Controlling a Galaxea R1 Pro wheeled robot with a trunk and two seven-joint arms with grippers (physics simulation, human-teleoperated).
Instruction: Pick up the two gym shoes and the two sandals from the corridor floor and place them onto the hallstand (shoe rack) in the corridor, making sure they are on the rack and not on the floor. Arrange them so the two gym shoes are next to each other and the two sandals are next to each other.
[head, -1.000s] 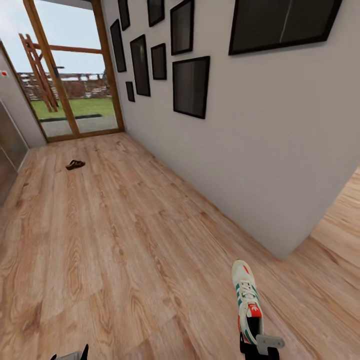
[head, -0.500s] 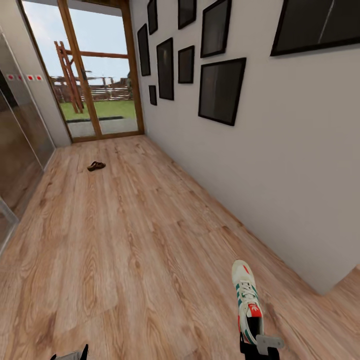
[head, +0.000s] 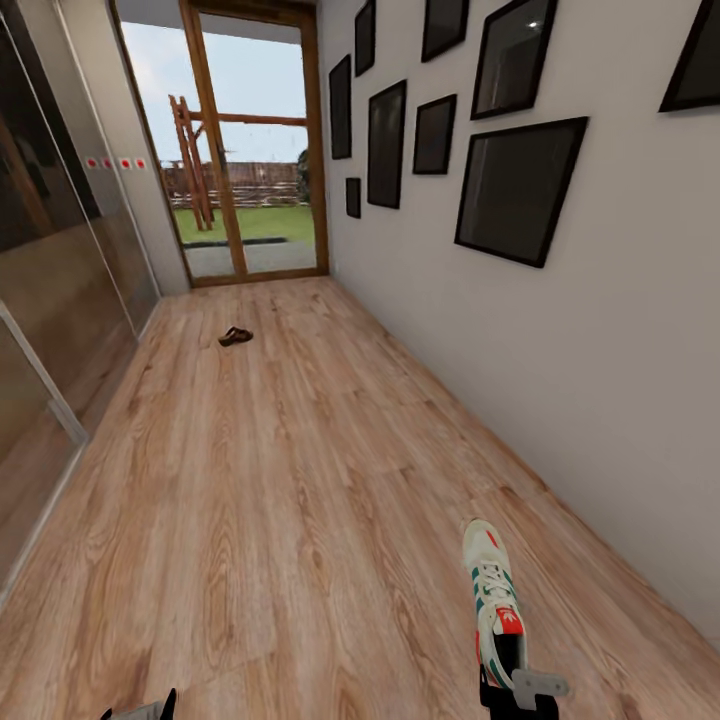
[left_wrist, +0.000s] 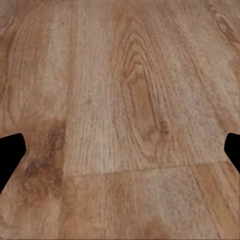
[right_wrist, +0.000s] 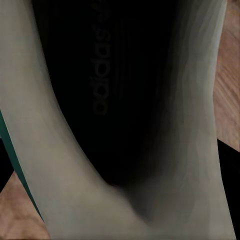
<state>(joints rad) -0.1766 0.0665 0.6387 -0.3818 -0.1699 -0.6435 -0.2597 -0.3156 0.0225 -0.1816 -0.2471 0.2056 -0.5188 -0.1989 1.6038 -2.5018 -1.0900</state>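
A: What sits at the lower left of the head view?
B: The left gripper (head: 140, 712), just its tips; in its wrist view the fingers (left_wrist: 10, 152) stand wide apart over bare corridor floor (head: 250, 500).
A: Further right?
B: One sandal (head: 235, 337) lies upper left of centre. At lower right, the right gripper (head: 518, 695) clamps a gym shoe (head: 492, 590) by its heel, toe pointing away.
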